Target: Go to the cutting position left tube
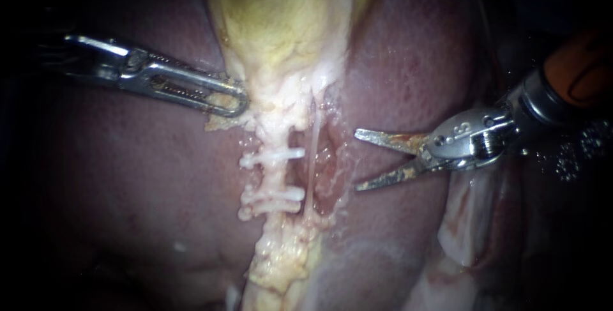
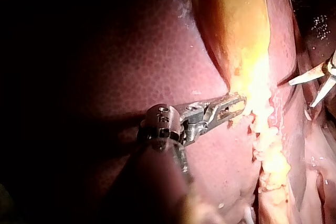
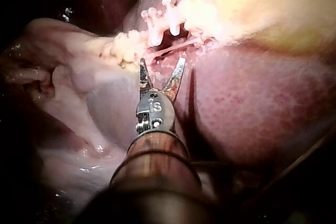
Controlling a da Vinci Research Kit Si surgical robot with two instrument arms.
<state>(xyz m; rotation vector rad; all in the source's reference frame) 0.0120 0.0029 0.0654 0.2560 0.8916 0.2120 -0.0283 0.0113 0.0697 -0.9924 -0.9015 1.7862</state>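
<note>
Endoscopically, clips (image 1: 273,156) across left tube (image 1: 276,175).

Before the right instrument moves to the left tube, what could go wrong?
1. The right instrument, jaws open, faces the thin right tube, which lies before the clipped left tube; a blade could nick it.
2. The gap between the clips is narrow; a blade may dislodge one.

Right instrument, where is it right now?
Endoscope view, right of centre: the right instrument, jaws open, points at the thin right tube from its right, short of the clipped left tube.
</note>
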